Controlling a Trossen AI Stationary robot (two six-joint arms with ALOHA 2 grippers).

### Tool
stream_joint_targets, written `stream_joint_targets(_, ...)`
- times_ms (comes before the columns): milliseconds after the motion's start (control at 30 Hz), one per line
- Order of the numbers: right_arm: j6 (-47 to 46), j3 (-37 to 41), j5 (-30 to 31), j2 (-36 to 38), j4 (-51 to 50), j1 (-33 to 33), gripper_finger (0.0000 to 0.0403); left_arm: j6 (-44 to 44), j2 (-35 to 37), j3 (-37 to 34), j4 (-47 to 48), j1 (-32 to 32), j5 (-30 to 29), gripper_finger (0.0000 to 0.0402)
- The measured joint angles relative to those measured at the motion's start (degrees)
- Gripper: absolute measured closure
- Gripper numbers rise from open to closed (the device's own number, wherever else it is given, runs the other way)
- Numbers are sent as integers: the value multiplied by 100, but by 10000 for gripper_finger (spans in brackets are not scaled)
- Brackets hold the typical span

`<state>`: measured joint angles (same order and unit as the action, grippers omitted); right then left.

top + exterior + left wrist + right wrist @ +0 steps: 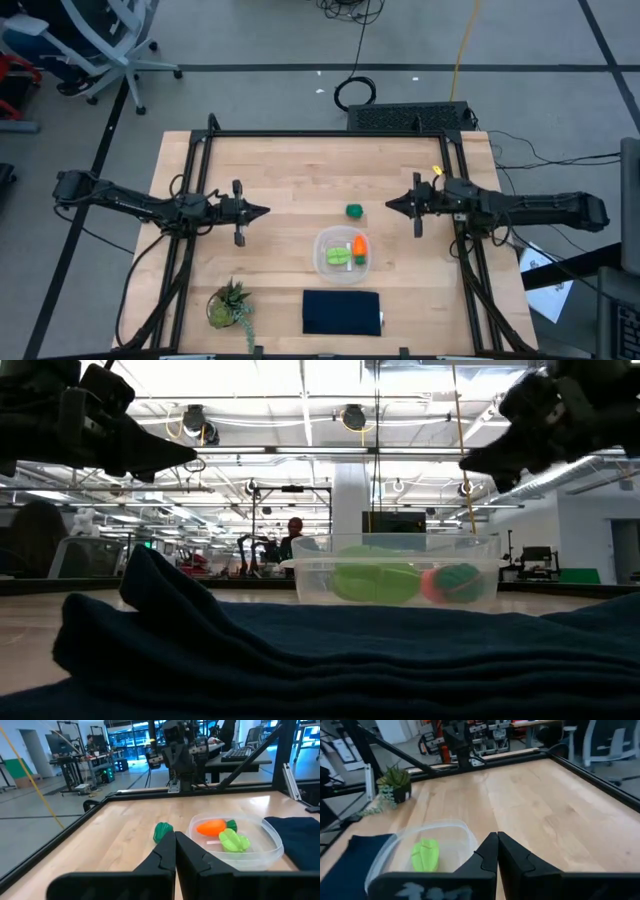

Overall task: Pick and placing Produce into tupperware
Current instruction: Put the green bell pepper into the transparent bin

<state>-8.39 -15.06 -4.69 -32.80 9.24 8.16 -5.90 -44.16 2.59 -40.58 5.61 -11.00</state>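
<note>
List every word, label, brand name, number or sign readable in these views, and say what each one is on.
No text can be read in any view.
Container, carrot, leafy piece, small dark green piece, folded navy cloth and potted plant: no printing visible.
Sheet of paper on the floor beside the table: any print too small to read.
Screens and equipment in the room behind: too blurred to read.

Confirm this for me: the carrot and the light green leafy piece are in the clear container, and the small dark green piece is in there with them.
Not quite. The carrot and light green leafy piece are in the clear container, but the small dark green piece lies on the table outside it, beside its rim. The high view shows this plainly, and the left wrist view agrees.
</note>
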Motion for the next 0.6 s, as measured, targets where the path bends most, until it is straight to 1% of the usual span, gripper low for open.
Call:
stream_joint_targets(67,-35,-304,-325,-219,-215,248,403,-4,0,0,0,0,-3,399)
stream_joint_targets(167,-39,-872,-669,-631,-795,569,403,-5,-1,0,2,0,-53,394)
stream_joint_targets(333,172,-1829,-763,-1488,-1892,944,403,-54,-1,0,7,0,-105,384)
stream_joint_targets(400,306,-2112,-902,-1843,-2031,1030,403,-125,-2,0,9,0,-105,381)
stream_joint_targets(533,397,-2510,-1494,-2490,-2027,1158,403,-178,-2,0,11,0,-107,382)
stream_joint_targets(600,396,-2679,-1515,-2794,-2034,1202,403,-196,-2,0,9,0,-107,385)
